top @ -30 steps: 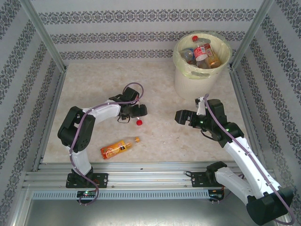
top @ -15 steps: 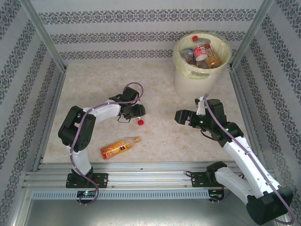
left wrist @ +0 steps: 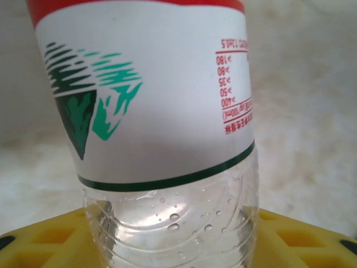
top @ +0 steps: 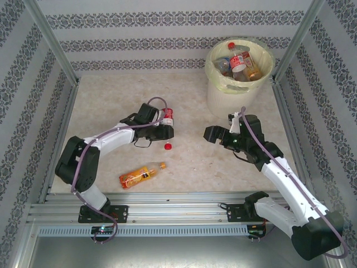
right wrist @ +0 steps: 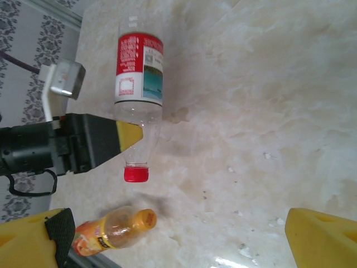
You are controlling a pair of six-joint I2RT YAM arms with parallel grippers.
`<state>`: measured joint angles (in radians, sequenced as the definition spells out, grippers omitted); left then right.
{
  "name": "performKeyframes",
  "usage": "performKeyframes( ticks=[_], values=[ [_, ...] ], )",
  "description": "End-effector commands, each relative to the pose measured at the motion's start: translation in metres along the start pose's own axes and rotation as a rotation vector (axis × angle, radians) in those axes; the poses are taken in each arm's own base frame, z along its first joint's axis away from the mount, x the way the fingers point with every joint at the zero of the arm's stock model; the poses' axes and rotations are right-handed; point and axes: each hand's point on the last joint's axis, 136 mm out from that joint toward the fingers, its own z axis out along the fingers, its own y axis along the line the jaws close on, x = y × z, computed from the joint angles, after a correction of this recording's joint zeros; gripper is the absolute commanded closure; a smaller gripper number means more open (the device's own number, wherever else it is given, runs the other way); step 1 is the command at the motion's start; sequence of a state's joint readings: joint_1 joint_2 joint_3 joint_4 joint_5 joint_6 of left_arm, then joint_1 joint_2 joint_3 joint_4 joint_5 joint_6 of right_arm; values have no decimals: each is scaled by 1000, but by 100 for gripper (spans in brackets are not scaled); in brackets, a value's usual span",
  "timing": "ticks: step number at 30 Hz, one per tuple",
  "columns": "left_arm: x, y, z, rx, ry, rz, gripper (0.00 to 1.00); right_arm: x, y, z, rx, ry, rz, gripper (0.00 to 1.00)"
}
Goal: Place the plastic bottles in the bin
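Note:
My left gripper (top: 160, 132) is shut on a clear plastic bottle (top: 168, 118) with a red-and-white label, gripped at its bare clear part. Its red cap (top: 166, 146) points toward the near edge. In the left wrist view this bottle (left wrist: 162, 111) stands between the yellow pads (left wrist: 44, 243). An orange-labelled bottle (top: 139, 176) lies on the table near the front. The white bin (top: 226, 100) at the back right holds several bottles (top: 240, 60). My right gripper (top: 211, 135) is open with nothing in it. Its wrist view shows the held bottle (right wrist: 139, 84) and the orange bottle (right wrist: 109, 230).
Metal frame posts and patterned walls close in the table on three sides. A railed aluminium edge (top: 178, 209) runs along the front. Bare marble table (top: 189, 162) lies between the two grippers and in front of the bin.
My left gripper has shut on the red-labelled bottle and its arm has stretched out, so the label now shows. My right gripper has shifted slightly left and stays open.

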<state>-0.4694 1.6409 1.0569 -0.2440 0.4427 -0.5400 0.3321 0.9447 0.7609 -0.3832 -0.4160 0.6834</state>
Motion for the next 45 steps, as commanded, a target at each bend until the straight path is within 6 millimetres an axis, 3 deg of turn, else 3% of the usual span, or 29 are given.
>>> performKeyframes(
  ticks=[1, 10, 16, 24, 42, 45],
  values=[
    [-6, -52, -21, 245, -48, 173, 41, -4, 23, 6, -116, 4, 27, 3],
    [16, -116, -52, 513, -77, 350, 40, -19, 56, 18, -236, 7, 49, 3],
    [26, -144, -65, 597, -118, 395, 39, -23, 70, 28, -258, 14, 36, 4],
    [38, -157, -65, 615, -106, 433, 38, -27, 79, 32, -275, 9, 31, 9],
    [40, -172, -69, 633, -105, 474, 34, -32, 84, 26, -266, -10, 9, 39],
    [37, -172, -71, 620, -119, 480, 23, -34, 84, 21, -254, -20, -2, 41]
  ],
)
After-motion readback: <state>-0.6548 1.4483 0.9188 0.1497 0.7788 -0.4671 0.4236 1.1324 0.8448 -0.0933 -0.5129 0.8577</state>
